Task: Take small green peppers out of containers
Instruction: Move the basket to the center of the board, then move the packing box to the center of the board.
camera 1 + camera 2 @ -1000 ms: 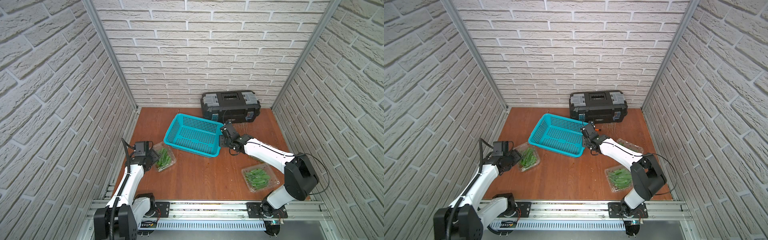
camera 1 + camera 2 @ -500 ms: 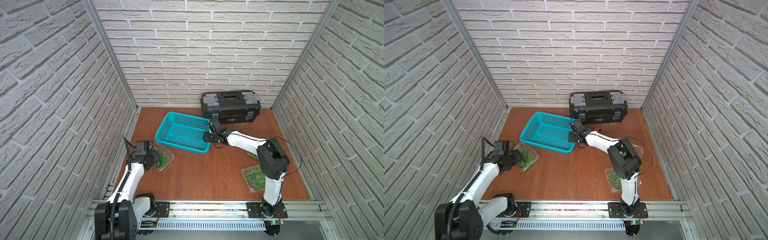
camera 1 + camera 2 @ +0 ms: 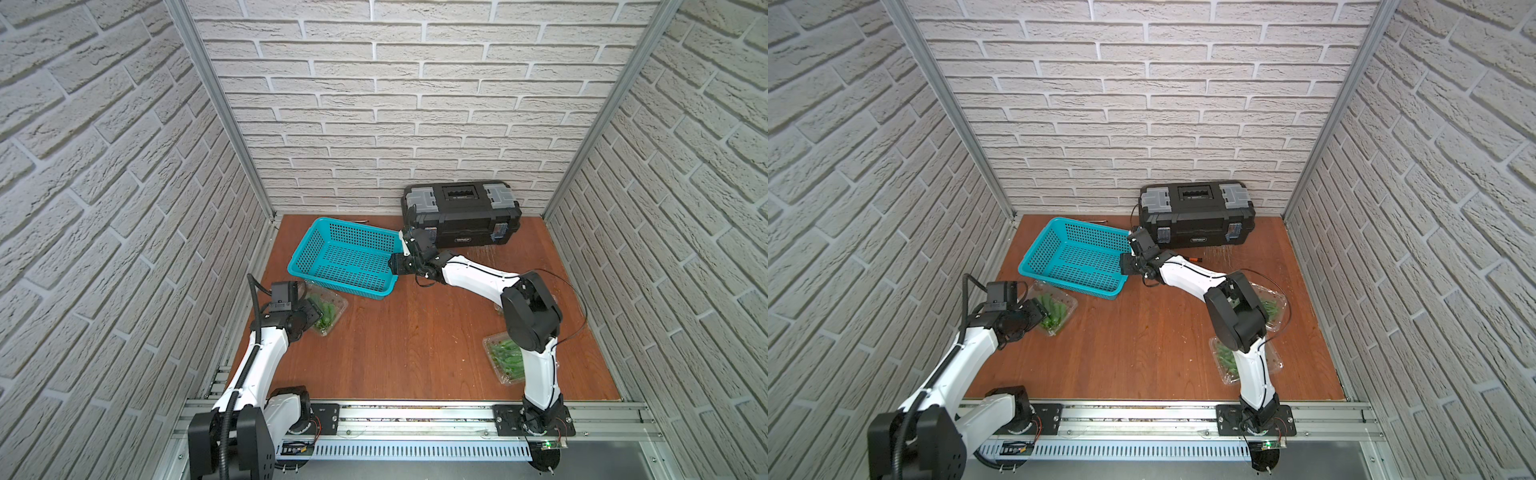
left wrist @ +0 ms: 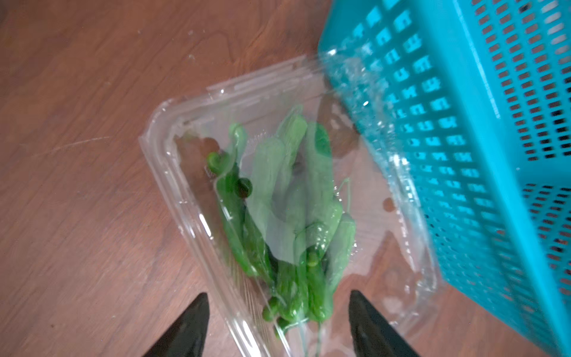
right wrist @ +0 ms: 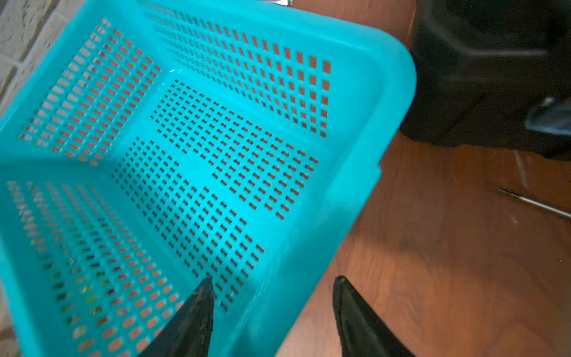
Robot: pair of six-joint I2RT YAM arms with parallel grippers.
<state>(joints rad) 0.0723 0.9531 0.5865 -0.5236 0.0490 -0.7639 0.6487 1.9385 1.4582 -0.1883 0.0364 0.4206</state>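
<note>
Peppers (image 4: 284, 201) all boxed. The nearest lot is in a clear plastic box (image 4: 160, 145) on the counter (image 3: 415, 332), hard up against the basket (image 4: 463, 154). A second box (image 3: 1273, 357) and a third box (image 3: 1281, 299), both showing green, lie by the right arm.

Left pincer (image 4: 277, 293) is released, its jaws spread over the near end of the first box and touching nothing. Right pincer (image 5: 273, 278) is also released, with one jaw inside the basket rim and one outside. It is pushing the basket left.

Handling, my read:
- Peppers are light, glossy and slick, and soft enough to bruise. The thin stems would snap, so pinch mid-body, across the width.
- They lie tangled, so expect several to lift together.
- The box is thin and flexes, and will likely skate on the wood.
- Lid looks shut. Pry at the front lip and pin the base.
</note>
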